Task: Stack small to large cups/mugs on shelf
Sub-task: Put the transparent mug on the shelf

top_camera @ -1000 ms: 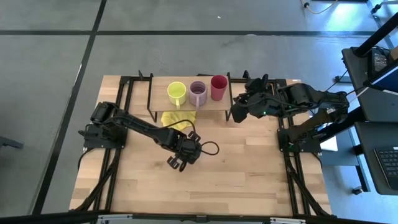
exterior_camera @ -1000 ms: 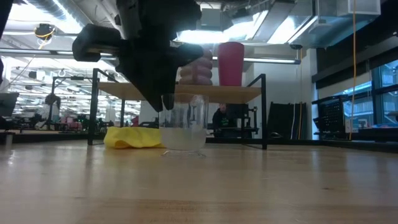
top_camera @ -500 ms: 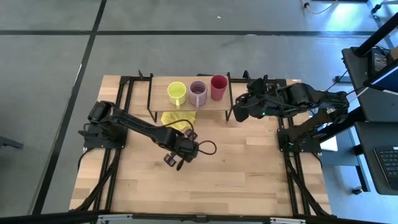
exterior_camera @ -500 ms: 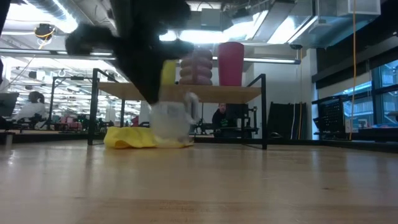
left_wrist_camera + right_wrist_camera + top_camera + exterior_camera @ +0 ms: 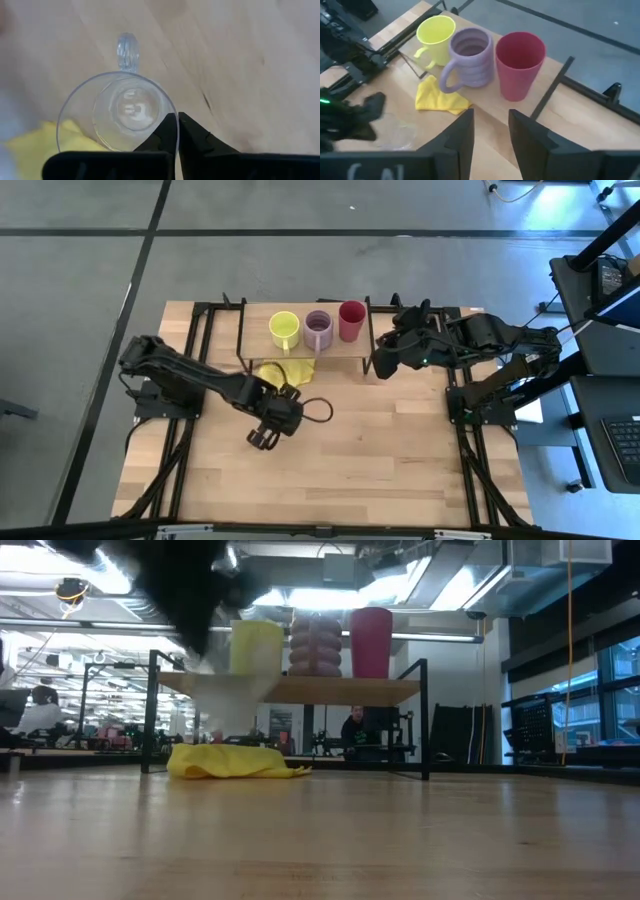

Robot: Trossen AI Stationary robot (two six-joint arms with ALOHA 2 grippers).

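My left gripper (image 5: pixel 177 119) is shut on the small clear glass (image 5: pixel 117 112), which has a handle (image 5: pixel 127 47). In the low view the glass (image 5: pixel 228 705) hangs in the air above the yellow cloth (image 5: pixel 225 762), in front of the shelf (image 5: pixel 380 690). The lime-yellow mug (image 5: pixel 284 330), the lilac mug (image 5: pixel 318 330) and the red cup (image 5: pixel 352 320) stand upright in a row on the shelf (image 5: pixel 255 348). My right gripper (image 5: pixel 490 117) is open and hovers off the shelf's right end (image 5: pixel 380 363), touching nothing. My left gripper pinches the glass's wall at the rim (image 5: pixel 172 112), about a quarter turn round from the handle. One finger (image 5: pixel 167 135) seems to be inside the glass and the other outside. The fingers come from above, pointing down. The glass is lifted clear of the table.
The yellow cloth (image 5: pixel 285 372) lies crumpled on the table against the shelf's near edge, under its left half. Black shelf legs (image 5: pixel 425 720) stand at both ends. Bare tabletop (image 5: pixel 380 450) spreads near and right of the left gripper. A person shows in the room beyond (image 5: pixel 352 730).
My left gripper has lifted the glass off the table and carried it up and toward the table's left side, toward the shelf's left end. The glass, which stood on the table a second ago, now hangs above the yellow cloth.
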